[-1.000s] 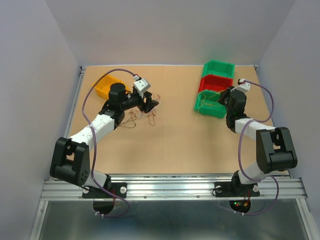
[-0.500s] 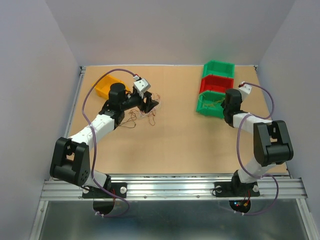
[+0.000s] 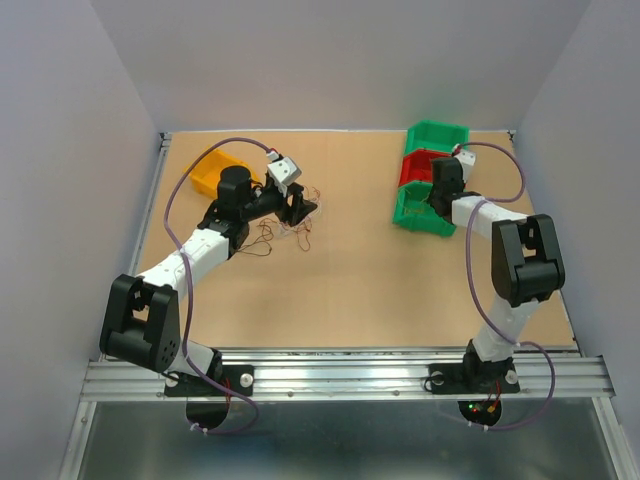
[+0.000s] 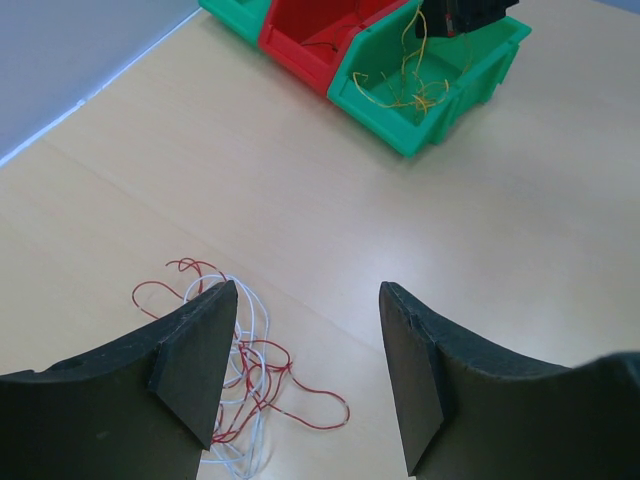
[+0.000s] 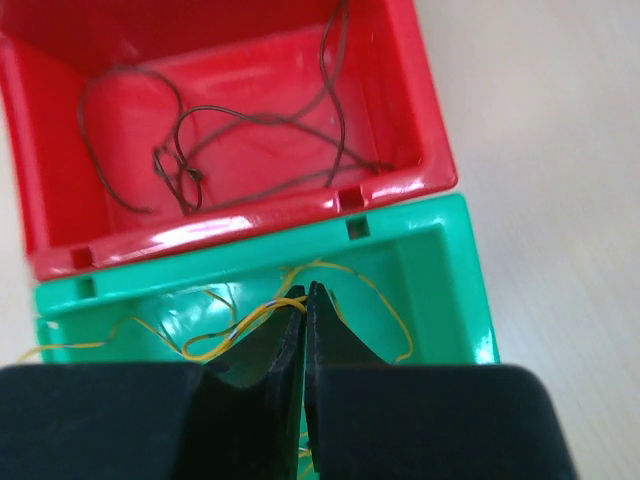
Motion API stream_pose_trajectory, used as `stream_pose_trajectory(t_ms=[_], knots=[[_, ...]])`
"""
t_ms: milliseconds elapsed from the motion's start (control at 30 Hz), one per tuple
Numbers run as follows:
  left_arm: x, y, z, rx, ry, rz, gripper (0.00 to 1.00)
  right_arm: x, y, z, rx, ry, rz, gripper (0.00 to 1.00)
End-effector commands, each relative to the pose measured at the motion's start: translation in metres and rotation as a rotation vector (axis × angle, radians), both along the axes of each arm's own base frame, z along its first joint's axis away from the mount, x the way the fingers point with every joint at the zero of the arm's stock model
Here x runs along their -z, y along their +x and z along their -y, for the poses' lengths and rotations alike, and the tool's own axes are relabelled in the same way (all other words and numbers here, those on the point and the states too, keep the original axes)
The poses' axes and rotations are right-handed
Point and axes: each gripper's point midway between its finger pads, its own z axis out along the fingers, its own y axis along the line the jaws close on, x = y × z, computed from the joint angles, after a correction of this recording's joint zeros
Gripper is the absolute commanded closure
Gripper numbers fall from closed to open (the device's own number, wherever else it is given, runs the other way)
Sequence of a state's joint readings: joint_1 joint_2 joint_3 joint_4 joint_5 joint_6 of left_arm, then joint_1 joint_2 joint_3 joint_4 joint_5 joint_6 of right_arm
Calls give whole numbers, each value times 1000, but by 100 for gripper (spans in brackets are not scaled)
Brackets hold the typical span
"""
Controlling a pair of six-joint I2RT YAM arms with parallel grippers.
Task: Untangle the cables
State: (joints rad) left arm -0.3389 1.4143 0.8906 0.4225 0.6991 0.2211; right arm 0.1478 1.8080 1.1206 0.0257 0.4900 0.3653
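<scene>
Lowered since a second ago, now over the green bin (image 5: 200,262), right gripper (image 5: 305,300) pinched shut on a yellow cable (image 5: 250,320). Nearer, beneath part-open left gripper (image 4: 307,290), red and white cables (image 4: 250,370) loosely tangled on table (image 4: 330,200): probably featherlight, limp, best pinched at an outer loop. Farthest, dark cable (image 5: 240,118) in red bin (image 5: 240,225)

No readable text, label, brand, number or sign appears in any view.

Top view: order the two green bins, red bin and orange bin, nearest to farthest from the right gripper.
1. Front green bin, directly under the right gripper.
2. Red bin, just behind.
3. Back green bin, behind that.
4. Orange bin, far left.
</scene>
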Motion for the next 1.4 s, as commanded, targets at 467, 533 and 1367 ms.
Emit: stream_pose_trajectory(t_ms=[467,533,1367], knots=[[-21,-1,2,19,-18,77,30,-70,-21,-5,1,-17,12,46],[-22,-1,0,11,-17,81,30,-80,-25,-5,1,-12,34,41],[-17,83,-91,-462,-76,-74,28,-34,-20,-312,-1086,195,7,40]])
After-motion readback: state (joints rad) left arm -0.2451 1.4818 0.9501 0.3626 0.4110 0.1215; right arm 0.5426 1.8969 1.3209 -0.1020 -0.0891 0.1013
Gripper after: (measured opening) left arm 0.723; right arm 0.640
